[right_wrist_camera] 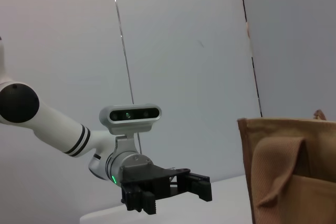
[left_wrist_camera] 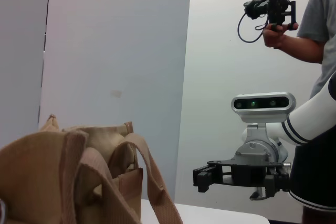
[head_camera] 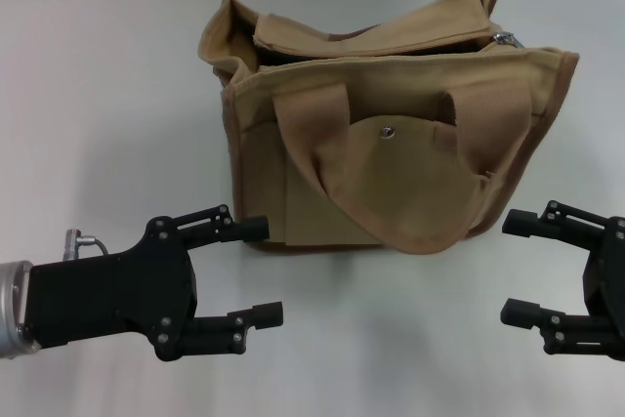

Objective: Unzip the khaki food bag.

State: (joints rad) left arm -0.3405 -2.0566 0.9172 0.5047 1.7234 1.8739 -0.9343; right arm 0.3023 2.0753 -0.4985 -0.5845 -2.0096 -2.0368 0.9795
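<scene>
Both grippers gape wide, empty, near the bench's front edge: left gripper (head_camera: 259, 271), right gripper (head_camera: 520, 268). We brace the khaki food bag (head_camera: 391, 158), then pinch the zipper pull (head_camera: 504, 39).

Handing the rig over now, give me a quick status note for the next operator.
Left gripper: open, empty, low by the bag's front left corner.
Right gripper: open, empty, off the bag's front right side.
Khaki food bag: upright on the white table, front pocket toward the robot, zipper pull at the far right end of the top.
Done: nothing gripped.
Left: hold the bag, take the pull, unzip.
</scene>
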